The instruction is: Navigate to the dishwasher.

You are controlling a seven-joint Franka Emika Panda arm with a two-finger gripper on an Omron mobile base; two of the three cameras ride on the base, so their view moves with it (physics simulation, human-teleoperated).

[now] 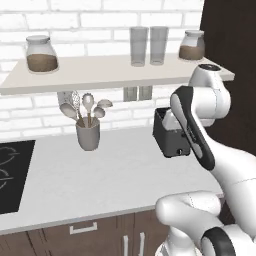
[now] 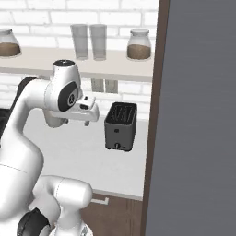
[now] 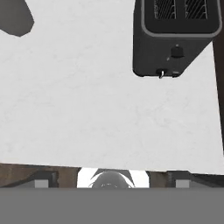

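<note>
Hand view: gripper over pale stone counter, front edge just beneath.
Fingers are spread wide. Black slotted toaster ahead-right; open counter left. Grey utensil crock holds spoons. Dishwasher unseen.

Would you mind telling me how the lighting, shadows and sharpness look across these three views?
Left base view: even, soft light, with no clear shade under the shelf behind the utensil holder. Right base view: mildly soft; the toaster casts little shadow on the counter. Hand view: bright white counter without glare, a dark blurred patch in the top-left corner.
</note>
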